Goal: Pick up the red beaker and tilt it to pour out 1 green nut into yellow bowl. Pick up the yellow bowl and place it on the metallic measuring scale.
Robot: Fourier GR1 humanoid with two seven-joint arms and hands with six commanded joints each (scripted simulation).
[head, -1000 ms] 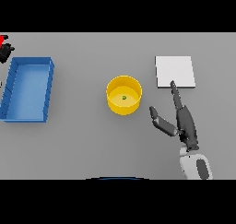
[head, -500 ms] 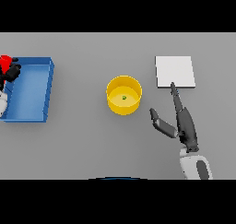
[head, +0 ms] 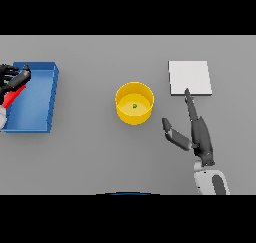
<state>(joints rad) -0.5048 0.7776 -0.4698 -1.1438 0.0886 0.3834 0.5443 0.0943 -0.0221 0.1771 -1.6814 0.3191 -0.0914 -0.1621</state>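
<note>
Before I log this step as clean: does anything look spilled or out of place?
Nothing spilled. One green nut lies inside the upright yellow bowl. The left robot hand holds the red beaker over the blue bin.

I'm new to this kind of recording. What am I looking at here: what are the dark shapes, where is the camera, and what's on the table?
The camera sits at the robot's head, looking down at a grey table. The dark shapes are the robot's two hands. The right hand comes in from the lower right, fingers straight and thumb spread, holding nothing; it hovers between the yellow bowl and the metallic measuring scale, the pale square at upper right. One fingertip reaches the scale's near edge. Inside the bowl lies one small green nut. At the far left, the left hand is curled round the red beaker over the blue tray. The bowl is not yet on the scale.
</note>
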